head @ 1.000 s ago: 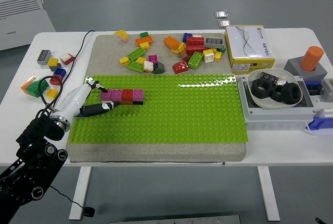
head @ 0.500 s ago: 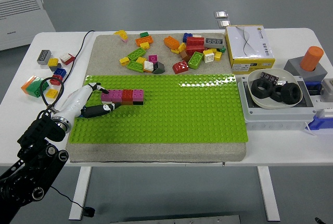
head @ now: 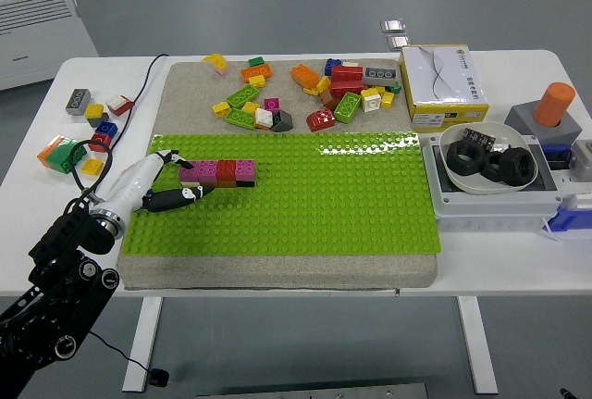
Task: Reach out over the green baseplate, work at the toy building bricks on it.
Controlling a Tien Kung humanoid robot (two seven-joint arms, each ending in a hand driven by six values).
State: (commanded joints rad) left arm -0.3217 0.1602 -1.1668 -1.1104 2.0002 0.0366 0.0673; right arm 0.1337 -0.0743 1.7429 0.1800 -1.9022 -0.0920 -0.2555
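A row of 4 bricks [head: 219, 172], pink and red, sits on the green baseplate [head: 305, 205] toward 9 o'clock. The left hand [head: 165, 186] reaches it from 8 o'clock, fingers extended and touching its left end, gripping nothing.

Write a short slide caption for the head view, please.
Left hand reaches over the green baseplate, its fingertips at the row of pink and red bricks.

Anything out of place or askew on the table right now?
Nothing damaged or spilled. The brick row sits squarely on the green baseplate by the left hand. Loose bricks lie jumbled behind it, more off the mat at left.
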